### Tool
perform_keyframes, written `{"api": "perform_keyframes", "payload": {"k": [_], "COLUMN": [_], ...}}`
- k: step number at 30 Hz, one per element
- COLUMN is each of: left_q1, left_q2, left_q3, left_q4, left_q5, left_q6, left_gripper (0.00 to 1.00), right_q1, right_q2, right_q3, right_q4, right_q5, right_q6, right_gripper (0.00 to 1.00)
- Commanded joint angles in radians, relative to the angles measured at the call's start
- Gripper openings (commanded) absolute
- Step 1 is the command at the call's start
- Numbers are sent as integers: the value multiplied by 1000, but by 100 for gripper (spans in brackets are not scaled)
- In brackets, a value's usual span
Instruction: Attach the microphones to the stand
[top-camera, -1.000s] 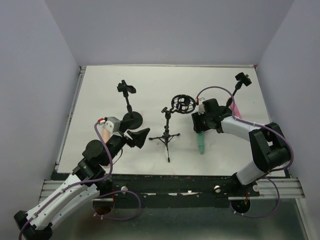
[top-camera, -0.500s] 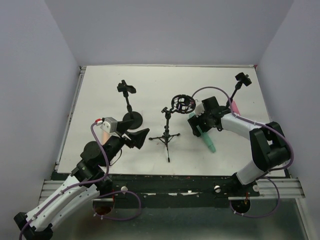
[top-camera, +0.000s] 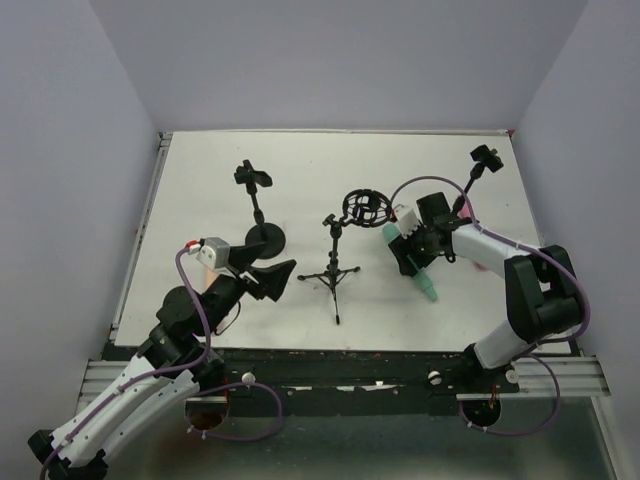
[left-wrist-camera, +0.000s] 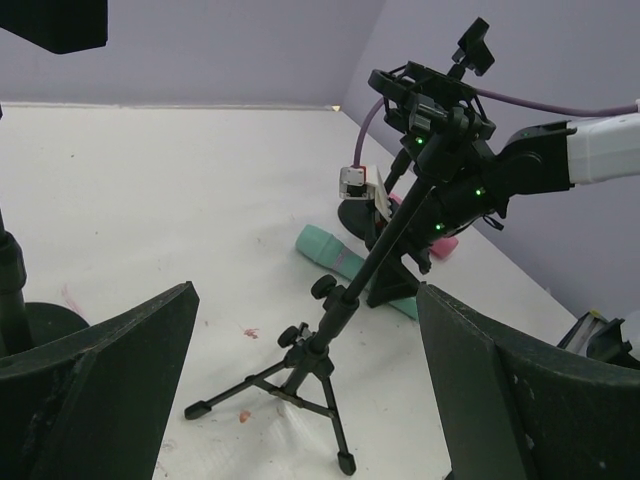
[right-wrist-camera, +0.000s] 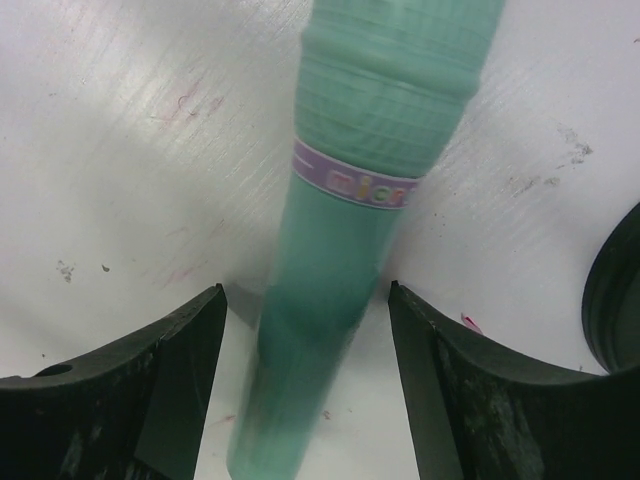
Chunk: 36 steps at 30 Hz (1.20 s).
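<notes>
The mint green microphone (top-camera: 412, 266) lies slanted on the white table, right of the black tripod stand (top-camera: 335, 270), which has a ring mount (top-camera: 363, 207). My right gripper (top-camera: 408, 250) is open and low over it. In the right wrist view the microphone (right-wrist-camera: 370, 130) lies between the spread fingers (right-wrist-camera: 150, 400), with gaps on both sides. My left gripper (top-camera: 272, 275) is open and empty, left of the tripod (left-wrist-camera: 330, 370). A bit of the pink microphone (top-camera: 468, 215) shows behind the right arm. A peach patch (top-camera: 205, 262) shows beside the left wrist.
A black stand with a round base (top-camera: 262, 238) and a clip (top-camera: 252, 177) is at the left. Another clip stand (top-camera: 485, 158) is at the back right. A dark round base (right-wrist-camera: 615, 300) sits just right of the right gripper.
The mint microphone has turned from pointing straight at the near edge to a slant, its head now toward the ring mount. The right gripper swung with it. The left gripper stayed about where it was.
</notes>
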Motion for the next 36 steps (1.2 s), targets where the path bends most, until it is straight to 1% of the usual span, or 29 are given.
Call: {"api": "perform_keyframes", "payload": {"k": [1, 2, 3, 5, 7, 8, 9, 11, 14, 18, 20, 23, 27, 33, 35, 36], "left_q1": [3, 3, 3, 3, 3, 0, 3, 1, 1, 3, 3, 3, 3, 3, 3, 3], "left_q2": [-23, -27, -35, -41, -40, -35, -29, -14, 8, 45, 78, 150, 265, 471, 554, 603], "left_q3": [10, 7, 4, 0, 6, 12, 19, 39, 68, 121, 170, 257, 369, 515, 594, 640], "left_q4": [-22, -20, -10, 20, 43, 50, 55, 57, 69, 101, 109, 109, 138, 231, 216, 201], "left_q5": [25, 27, 33, 58, 79, 85, 85, 134, 180, 243, 274, 324, 389, 452, 472, 485], "left_q6": [-26, -35, -49, -69, -89, -96, -102, -115, -139, -175, -179, -173, -182, -248, -264, -267], "left_gripper": [98, 98, 99, 99, 98, 98, 98, 99, 98, 98, 98, 99, 98, 98, 99, 98], "right_q1": [1, 1, 1, 3, 1, 0, -3, -15, -52, -115, -121, -123, -124, -127, -127, -127], "right_q2": [16, 16, 15, 13, 9, 3, -7, -31, -88, -247, -348, -428, -462, -435, -429, -423], "right_q3": [-13, -15, -12, -12, -4, 1, 5, 19, 43, 56, 53, 89, 207, 489, 551, 580], "right_q4": [-55, -61, -62, -68, -76, -78, -84, -97, -127, -140, -142, -174, -249, -332, -335, -347], "right_q5": [27, 26, 26, 20, 1, -8, -28, -83, -184, -333, -379, -431, -419, -324, -351, -391], "right_q6": [-42, -47, -47, -47, -44, -41, -38, -32, -30, -25, -16, -1, -2, 10, 13, 16], "right_gripper": [74, 74, 69, 56, 41, 35, 31, 23, 17, 15, 15, 15, 15, 15, 15, 15]}}
